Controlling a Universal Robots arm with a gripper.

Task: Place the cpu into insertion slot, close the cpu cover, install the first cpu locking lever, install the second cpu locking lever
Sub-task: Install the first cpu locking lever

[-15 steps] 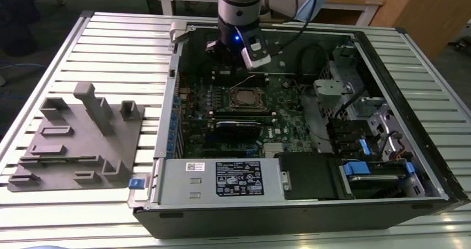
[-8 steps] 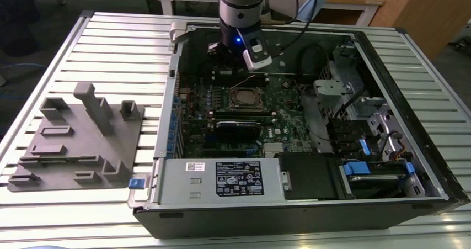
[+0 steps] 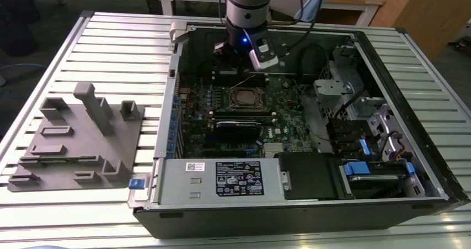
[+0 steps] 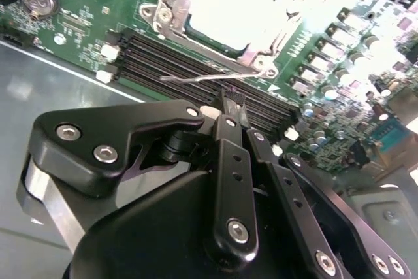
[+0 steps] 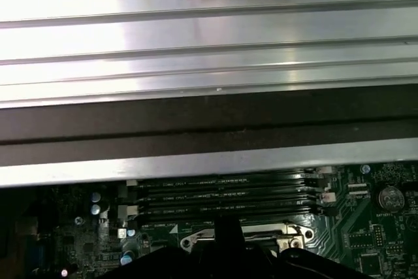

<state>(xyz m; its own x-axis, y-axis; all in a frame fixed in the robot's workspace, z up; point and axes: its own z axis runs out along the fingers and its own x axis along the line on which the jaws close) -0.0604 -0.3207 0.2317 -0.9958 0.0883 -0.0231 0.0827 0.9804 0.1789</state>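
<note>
An open computer case [image 3: 412, 94] is laid on a ribbed metal table [image 3: 110, 50]. Just beside the case, at the exterior view's left, a grey plastic fixture [image 3: 77, 144] is set. A labelled power supply [image 3: 220, 178] is seated along the case's near edge.

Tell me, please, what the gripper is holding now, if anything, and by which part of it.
It holds nothing. The gripper is shut with nothing between its fingertips, just beside the thin wire locking lever at the edge of the cpu cover.
</note>
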